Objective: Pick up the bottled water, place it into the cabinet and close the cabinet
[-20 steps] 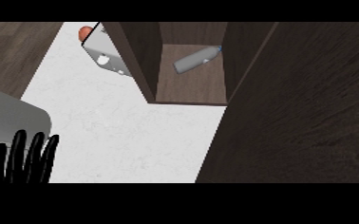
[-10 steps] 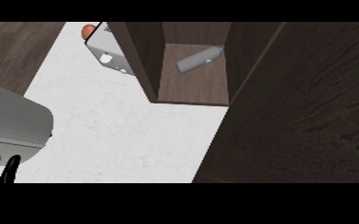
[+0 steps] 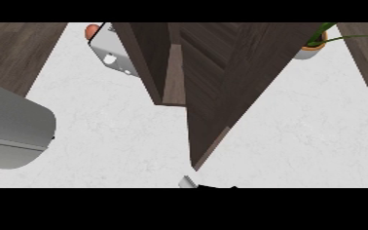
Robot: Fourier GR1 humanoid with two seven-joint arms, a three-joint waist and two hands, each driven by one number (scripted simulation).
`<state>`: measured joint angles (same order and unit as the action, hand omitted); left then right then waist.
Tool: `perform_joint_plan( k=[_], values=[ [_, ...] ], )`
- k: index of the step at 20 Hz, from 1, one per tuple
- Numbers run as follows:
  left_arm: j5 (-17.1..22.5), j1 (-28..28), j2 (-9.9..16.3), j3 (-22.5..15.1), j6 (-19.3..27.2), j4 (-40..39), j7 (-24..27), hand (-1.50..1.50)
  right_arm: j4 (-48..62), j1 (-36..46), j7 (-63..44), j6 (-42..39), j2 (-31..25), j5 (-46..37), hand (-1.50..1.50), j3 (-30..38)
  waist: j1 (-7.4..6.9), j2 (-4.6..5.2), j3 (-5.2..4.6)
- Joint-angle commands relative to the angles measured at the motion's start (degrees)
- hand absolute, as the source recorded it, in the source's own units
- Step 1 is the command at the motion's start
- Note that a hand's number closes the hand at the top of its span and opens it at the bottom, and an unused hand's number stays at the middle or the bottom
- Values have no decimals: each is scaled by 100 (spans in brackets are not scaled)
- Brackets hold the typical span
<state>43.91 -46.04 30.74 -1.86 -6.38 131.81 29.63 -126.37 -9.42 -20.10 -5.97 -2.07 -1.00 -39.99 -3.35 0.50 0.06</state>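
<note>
The dark wooden cabinet (image 3: pixel 155 53) stands on the white counter (image 3: pixel 115 141). Its door (image 3: pixel 230 83) has swung partway across the opening and leaves only a narrow slit (image 3: pixel 173 73) of the inside in sight. No bottled water shows; the door hides the shelf space. At the picture's lower edge a small black part of my right hand (image 3: pixel 215 186) sits just below the door's lower corner. My grey left forearm (image 3: pixel 22 136) fills the left edge, and its hand is out of the picture.
A grey metal item with holes (image 3: pixel 111 53) and an orange-red thing (image 3: pixel 92 29) lie left of the cabinet. A potted plant (image 3: pixel 313 46) stands at the far right. Dark wood panelling (image 3: pixel 28 48) borders the counter at top left.
The cabinet door swung from open to about half closed, hiding the bottle that lay inside. The door moved aside, so the plant came into sight. The left hand left the picture.
</note>
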Motion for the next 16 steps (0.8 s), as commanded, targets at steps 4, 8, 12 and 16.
perform_joint_plan(
  k=[4, 8, 12, 16],
  values=[
    [958, -596, 129, 1146, -878, -98, 154, -150, 1050, 2049, -218, 1046, 201, 1013, 150, 321, 38, -37, -10],
    [1121, -1196, 75, 1368, -1383, 149, 48, -150, 1690, 2907, -379, 1169, 204, 1696, 150, 959, 71, -49, -5],
    [1234, -783, -24, 1596, -1679, -492, 64, -150, 2504, 3654, -76, 1079, 206, 2379, 150, 1658, 138, -32, -8],
    [1440, -955, -131, 1862, -1953, -504, 13, -150, 3354, 4349, -67, 336, 131, 2829, 150, 2708, 138, -24, -5]
  ],
)
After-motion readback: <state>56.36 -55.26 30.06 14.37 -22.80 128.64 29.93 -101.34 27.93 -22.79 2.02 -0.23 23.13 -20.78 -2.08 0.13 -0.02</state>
